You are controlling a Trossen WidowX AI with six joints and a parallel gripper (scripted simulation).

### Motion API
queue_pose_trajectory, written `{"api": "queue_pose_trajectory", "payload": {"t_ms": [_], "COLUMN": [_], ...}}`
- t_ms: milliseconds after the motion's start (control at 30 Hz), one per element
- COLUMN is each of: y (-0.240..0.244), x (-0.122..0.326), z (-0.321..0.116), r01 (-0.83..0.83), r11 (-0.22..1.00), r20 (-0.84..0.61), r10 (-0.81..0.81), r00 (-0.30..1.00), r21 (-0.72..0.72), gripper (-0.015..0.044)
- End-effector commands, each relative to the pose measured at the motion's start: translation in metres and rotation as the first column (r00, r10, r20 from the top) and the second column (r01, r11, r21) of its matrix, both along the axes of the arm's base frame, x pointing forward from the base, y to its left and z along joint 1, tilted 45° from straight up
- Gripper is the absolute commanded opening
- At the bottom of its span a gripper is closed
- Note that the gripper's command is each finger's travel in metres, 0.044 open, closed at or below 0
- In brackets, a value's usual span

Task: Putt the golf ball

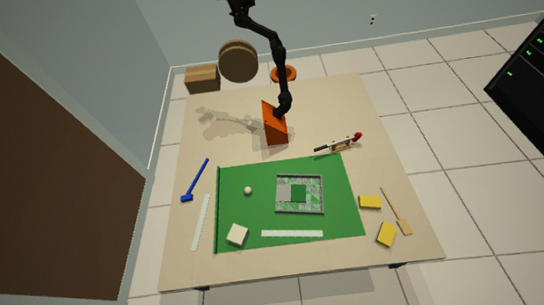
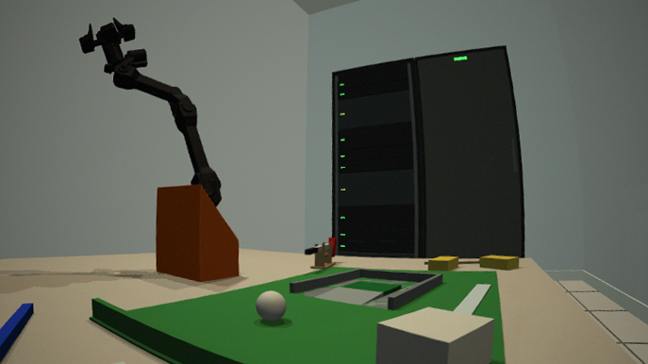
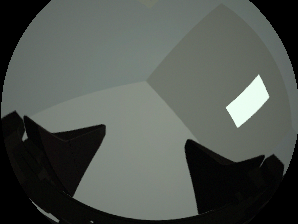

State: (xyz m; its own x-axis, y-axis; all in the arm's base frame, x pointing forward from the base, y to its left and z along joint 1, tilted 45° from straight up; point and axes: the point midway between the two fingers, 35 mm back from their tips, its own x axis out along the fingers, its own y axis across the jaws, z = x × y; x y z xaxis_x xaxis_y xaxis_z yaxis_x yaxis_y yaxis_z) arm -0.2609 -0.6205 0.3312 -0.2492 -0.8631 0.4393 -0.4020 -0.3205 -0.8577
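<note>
Nearest the exterior camera, a blue stick [image 2: 1, 335] lies at 7 o'clock, then the golf ball [image 2: 270, 305] on the green mat [image 2: 310, 336], left of the raised green [image 2: 369, 286]. At 1 o'clock the red putter [image 1: 340, 143] rests on its stand. High above, the gripper [image 2: 106, 33] gapes, holding nothing. Risk: the long descent may nudge the stand and topple the putter.

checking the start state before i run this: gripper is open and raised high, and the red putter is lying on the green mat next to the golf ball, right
Not quite. The gripper is open and raised high, but the red putter is not on the green mat next to the golf ball. The top view shows it propped on a small stand on the bare table, just beyond the mat's far right corner, well away from the ball.
</note>
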Motion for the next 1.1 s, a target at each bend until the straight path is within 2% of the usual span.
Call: {"api": "queue_pose_trajectory", "payload": {"t_ms": [0, 33, 300, 533, 800, 1067], "y": [-0.001, -0.005, -0.037, -0.041, -0.014, 0.045], "x": [0.003, 0.011, 0.128, 0.248, 0.378, 0.497], "z": [0.000, -0.002, -0.021, -0.039, -0.060, -0.081], "r01": [-0.006, -0.023, -0.252, -0.465, -0.660, -0.789], "r11": [1.000, 1.000, 0.956, 0.845, 0.648, 0.393], "r20": [0.001, 0.004, 0.054, 0.128, 0.218, 0.320], "r10": [0.006, 0.023, 0.246, 0.447, 0.631, 0.757], "r00": [1.000, 1.000, 0.968, 0.885, 0.744, 0.569], "r21": [0.003, 0.014, 0.149, 0.265, 0.380, 0.472], "gripper": [0.0426, 0.0440, 0.0440, 0.0440, 0.0440, 0.0440]}}
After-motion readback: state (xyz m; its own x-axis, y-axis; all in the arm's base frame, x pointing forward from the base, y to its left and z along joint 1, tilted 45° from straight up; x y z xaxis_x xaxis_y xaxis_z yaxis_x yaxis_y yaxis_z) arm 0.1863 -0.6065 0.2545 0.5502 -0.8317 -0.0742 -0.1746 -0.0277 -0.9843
